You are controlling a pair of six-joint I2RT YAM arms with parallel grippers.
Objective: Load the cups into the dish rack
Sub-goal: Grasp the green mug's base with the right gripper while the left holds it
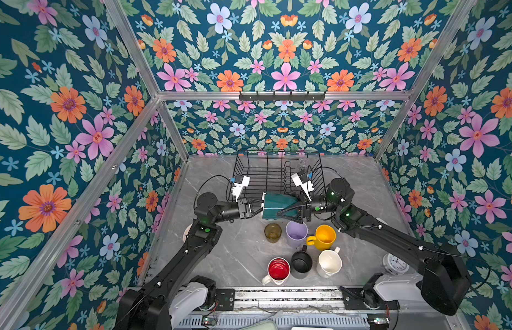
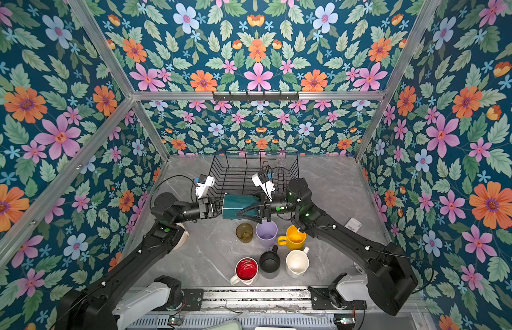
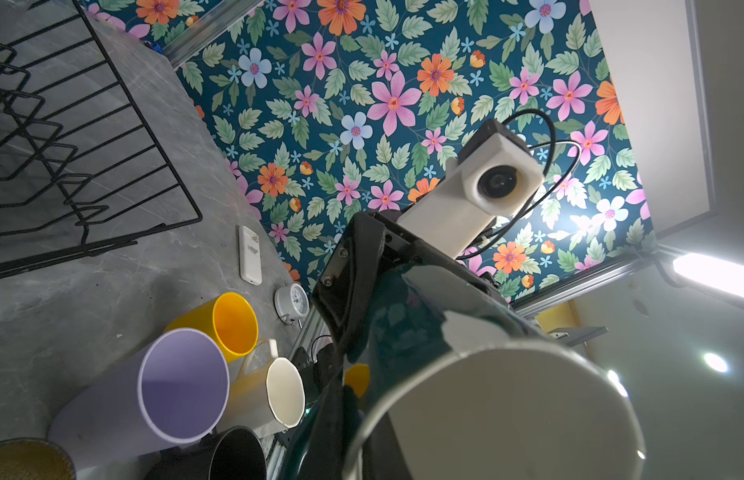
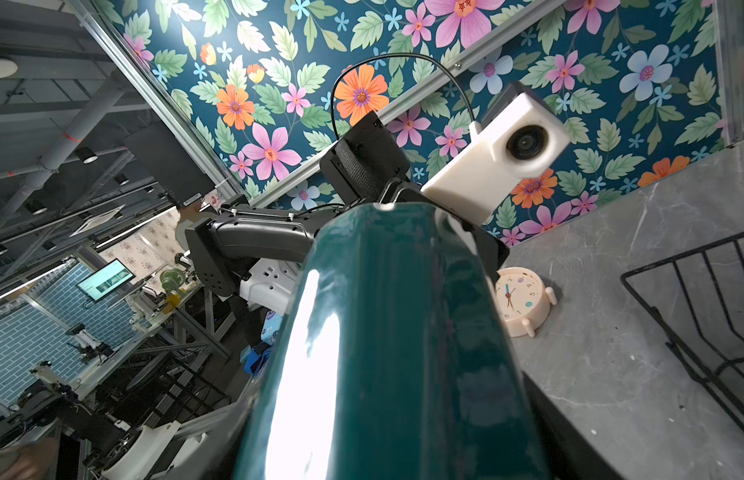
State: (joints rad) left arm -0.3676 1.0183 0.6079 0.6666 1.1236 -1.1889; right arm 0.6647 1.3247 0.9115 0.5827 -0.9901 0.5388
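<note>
My left end effector [image 1: 259, 203] is clenched on the rim of the dark green mug [image 1: 277, 201], which lies sideways in the air above the bench [image 1: 234, 251], just before the dish rack [image 1: 249, 165]. My right end effector [image 1: 279, 211] straddles its body; grasping or loose, I cannot tell.

Black jointed arms [image 1: 191, 251] carry white camera housings [image 1: 240, 185].

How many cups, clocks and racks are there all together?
Cups: 8 (dark green mug, clear glass, olive glass, lilac cup, yellow mug, black mug, cream mug, red-lined mug)
Clocks: 2 (silver clock, cream clock)
Dish rack: 1
Total: 11
</note>
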